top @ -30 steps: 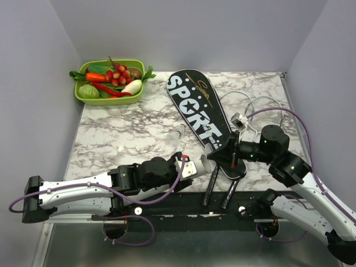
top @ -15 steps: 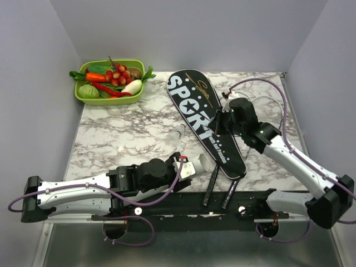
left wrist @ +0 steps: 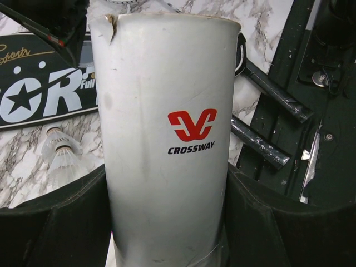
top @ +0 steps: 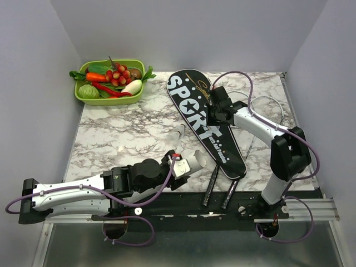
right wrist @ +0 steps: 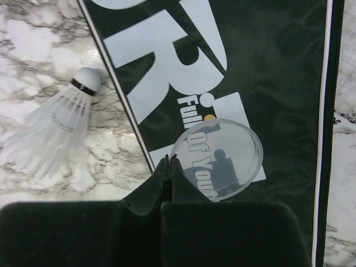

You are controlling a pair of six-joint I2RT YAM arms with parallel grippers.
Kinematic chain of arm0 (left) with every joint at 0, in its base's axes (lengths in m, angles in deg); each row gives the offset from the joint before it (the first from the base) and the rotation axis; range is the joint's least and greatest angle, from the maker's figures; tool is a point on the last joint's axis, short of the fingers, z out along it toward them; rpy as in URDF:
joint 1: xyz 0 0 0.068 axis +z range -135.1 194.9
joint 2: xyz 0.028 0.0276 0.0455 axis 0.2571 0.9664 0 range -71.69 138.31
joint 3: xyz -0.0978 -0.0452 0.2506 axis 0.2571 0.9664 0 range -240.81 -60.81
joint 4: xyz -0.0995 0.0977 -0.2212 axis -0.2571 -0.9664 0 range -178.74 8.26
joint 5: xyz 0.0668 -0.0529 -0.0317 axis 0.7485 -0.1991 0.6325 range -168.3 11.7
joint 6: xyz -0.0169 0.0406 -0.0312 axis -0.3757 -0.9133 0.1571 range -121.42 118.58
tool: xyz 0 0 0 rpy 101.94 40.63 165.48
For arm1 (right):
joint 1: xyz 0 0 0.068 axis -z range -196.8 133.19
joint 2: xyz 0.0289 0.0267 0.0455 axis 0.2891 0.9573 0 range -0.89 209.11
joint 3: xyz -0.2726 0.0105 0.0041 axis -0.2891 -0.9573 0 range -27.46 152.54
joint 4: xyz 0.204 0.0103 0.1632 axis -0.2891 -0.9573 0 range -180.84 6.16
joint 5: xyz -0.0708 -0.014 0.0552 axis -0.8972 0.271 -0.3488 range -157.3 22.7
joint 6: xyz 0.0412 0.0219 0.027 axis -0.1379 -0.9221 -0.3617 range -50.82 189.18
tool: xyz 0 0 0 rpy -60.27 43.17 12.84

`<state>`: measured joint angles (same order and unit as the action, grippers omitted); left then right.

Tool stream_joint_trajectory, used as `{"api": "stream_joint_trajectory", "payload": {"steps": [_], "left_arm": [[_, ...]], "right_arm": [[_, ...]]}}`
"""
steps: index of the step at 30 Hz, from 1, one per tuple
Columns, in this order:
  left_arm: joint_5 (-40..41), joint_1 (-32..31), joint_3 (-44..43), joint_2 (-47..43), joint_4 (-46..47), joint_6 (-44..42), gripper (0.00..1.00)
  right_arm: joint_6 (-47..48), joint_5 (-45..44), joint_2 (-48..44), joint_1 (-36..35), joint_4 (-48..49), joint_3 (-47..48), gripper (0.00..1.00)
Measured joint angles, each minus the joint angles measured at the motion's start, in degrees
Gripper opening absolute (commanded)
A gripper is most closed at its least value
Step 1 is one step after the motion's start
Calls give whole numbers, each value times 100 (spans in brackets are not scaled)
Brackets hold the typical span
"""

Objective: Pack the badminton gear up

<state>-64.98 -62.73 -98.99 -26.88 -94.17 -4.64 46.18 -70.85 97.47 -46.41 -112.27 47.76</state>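
Top external view: the green tray (top: 111,101) in the far left corner holds toy vegetables (top: 108,78). My left gripper (left wrist: 167,222) clamps the white tube (left wrist: 167,111) near the front edge; I cannot see inside it. My right gripper (right wrist: 168,164), fingers pressed together, holds the edge of a clear lid (right wrist: 222,158) above the black bag (right wrist: 267,67). Two racket handles (top: 212,186) show at the bag's near end.
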Motion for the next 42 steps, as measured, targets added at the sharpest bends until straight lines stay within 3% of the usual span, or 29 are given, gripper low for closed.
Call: {"api": "stream_joint_trajectory", "payload": {"steps": [6,8,13,16,23,28,33,42], "left_arm": [[114,-2,0,-68,-7,28,0],[122,-2,0,-81,-7,35,0],[122,-2,0,-160,-9,66,0],[120,-2,0,-210,-4,90,0],[120,-2,7,-330,2,133,0],[114,-2,50,-619,28,199,0],[114,-4,74,-935,37,326,0],[127,-13,83,-1134,4,531,0]], "right_arm": [[0,-356,557,0,-225,184,1],[0,-507,671,17,-269,256,6],[7,-739,833,96,-313,348,39],[22,-835,892,122,-321,352,49],[170,-734,769,149,-319,345,60],[678,-433,101,39,-328,341,65],[1215,-177,-387,-382,-389,341,70],[1803,-136,-289,-1445,-297,153,70]]}}
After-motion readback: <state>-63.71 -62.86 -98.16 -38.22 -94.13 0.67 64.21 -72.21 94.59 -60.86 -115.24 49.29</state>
